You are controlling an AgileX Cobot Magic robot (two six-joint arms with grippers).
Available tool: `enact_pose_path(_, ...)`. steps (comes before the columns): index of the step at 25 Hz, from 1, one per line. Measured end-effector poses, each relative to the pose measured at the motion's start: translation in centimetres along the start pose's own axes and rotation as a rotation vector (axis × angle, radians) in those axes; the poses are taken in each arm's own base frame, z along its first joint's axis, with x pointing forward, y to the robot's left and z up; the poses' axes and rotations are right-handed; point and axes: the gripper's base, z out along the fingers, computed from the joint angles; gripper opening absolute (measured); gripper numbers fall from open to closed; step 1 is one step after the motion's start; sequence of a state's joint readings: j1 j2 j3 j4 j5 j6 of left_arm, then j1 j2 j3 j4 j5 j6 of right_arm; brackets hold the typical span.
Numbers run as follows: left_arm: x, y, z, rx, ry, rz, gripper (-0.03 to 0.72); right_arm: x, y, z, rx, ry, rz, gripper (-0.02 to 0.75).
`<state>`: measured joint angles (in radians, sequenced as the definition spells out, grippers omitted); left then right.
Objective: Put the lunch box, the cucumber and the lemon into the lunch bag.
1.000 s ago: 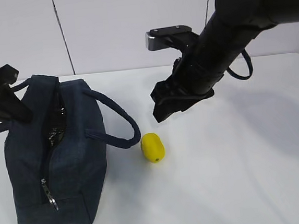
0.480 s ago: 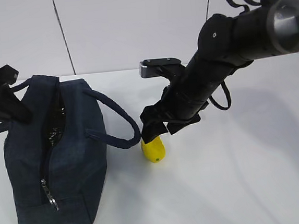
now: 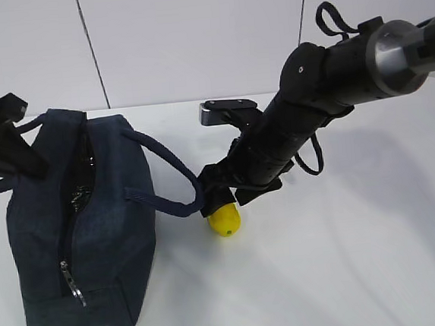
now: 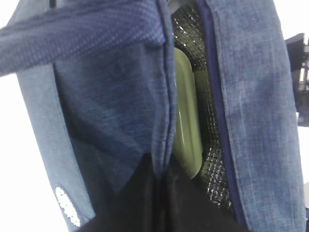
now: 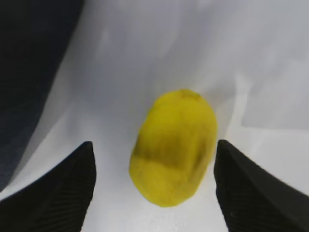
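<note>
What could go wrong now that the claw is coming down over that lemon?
The lemon is round and lies loose on the smooth table, so if the right gripper closes off-centre with its open jaws, it could roll or squirt out. The lunch bag handle loops right beside the lemon and could snag a finger. The bag's opening looks narrow and already holds something green, so dropping the lemon in could be tight.

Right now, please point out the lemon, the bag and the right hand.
lemon point(image 5: 174, 145): right wrist view, middle of peel.
bag point(image 3: 108, 218): exterior view, side panel.
right hand point(image 5: 153, 186): right wrist view, between fingertips.
</note>
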<state>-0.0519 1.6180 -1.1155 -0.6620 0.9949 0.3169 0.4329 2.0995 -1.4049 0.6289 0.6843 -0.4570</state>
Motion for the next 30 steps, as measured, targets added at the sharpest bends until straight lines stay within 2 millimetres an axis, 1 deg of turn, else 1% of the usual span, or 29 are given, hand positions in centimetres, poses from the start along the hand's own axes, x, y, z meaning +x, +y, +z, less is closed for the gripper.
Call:
enact_pose_path(3,0.0,0.0,0.0,0.0,0.0,0.0,-0.001,-0.2,0.0,0.0,-0.003,-0.021,-0.003,0.555)
enact_pose_path(8,0.0,0.0,0.0,0.0,0.0,0.0,-0.001,-0.1,-0.4,0.8,0.003,-0.022,0.006,0.555)
enact_pose_path(12,0.0,0.0,0.0,0.0,0.0,0.0,-0.001,-0.3,-0.5,0.9,0.014,-0.041,0.006,0.555)
enact_pose_path(18,0.0,0.0,0.0,0.0,0.0,0.0,-0.001,0.0,-0.9,1.9,0.011,-0.022,0.025,0.555)
enact_pose_path(22,0.0,0.0,0.0,0.0,0.0,0.0,-0.001,0.0,-0.9,2.0,0.007,-0.024,0.03,0.552)
enact_pose_path(25,0.0,0.0,0.0,0.0,0.0,0.0,-0.001,0.0,-0.9,1.9,0.006,-0.025,0.032,0.507)
enact_pose_path(30,0.0,0.0,0.0,0.0,0.0,0.0,-0.001,-0.1,-0.8,1.9,0.004,-0.031,0.033,0.37)
